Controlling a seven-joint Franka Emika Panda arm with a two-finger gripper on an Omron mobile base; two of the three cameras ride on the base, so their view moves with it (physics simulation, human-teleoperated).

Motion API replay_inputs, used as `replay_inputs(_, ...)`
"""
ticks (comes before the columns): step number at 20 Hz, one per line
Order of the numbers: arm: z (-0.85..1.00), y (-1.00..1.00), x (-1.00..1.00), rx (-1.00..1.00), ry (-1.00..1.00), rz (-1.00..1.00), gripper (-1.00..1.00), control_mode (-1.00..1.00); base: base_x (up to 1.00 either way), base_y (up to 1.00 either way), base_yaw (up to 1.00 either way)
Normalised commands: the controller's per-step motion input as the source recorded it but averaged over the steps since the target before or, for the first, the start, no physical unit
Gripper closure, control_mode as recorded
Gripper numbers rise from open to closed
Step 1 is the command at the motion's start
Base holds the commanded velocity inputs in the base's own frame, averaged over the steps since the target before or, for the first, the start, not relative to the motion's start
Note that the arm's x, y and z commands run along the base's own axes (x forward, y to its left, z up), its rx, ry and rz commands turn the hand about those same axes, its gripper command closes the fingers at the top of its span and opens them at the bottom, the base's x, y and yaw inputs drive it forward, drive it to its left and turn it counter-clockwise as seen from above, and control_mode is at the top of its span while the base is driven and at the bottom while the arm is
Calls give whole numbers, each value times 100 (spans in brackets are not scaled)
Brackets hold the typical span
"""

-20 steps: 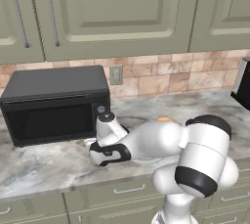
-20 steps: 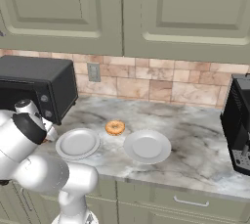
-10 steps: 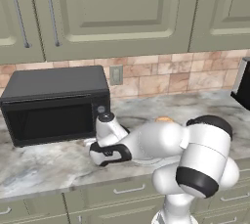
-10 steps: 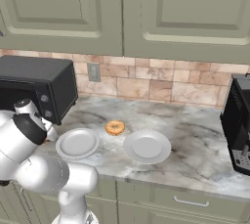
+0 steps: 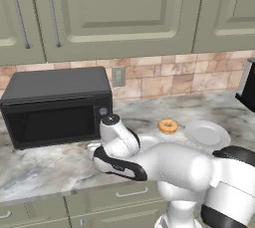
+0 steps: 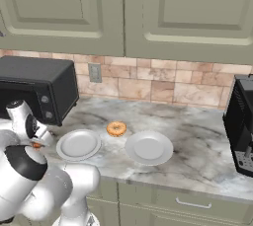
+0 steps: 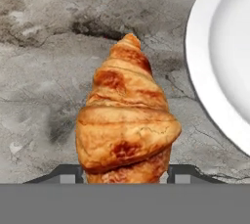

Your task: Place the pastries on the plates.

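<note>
The gripper (image 7: 126, 171) has its jaws closed on the croissant (image 7: 126, 125), low on the marble counter (image 7: 44, 96). Its long axis points to twelve o'clock; the nearest plate (image 7: 215, 66) lies at two o'clock.

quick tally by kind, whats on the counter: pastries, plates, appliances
pastries: 2, the croissant and the doughnut
plates: 2, the left plate and the right plate
appliances: 2, the microwave and the black machine
total: 6
</note>
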Motion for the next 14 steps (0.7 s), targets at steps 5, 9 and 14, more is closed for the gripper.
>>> replay_inputs(5, 10, -64, -32, 0, -4, -11, 100, -100, 0, 0, 0)
replay_inputs(9, 24, -74, -28, 0, -3, -11, 100, -100, 0, 0, 0)
replay_inputs(14, 7, -81, -1, 0, -5, -13, 100, -100, 0, 0, 0)
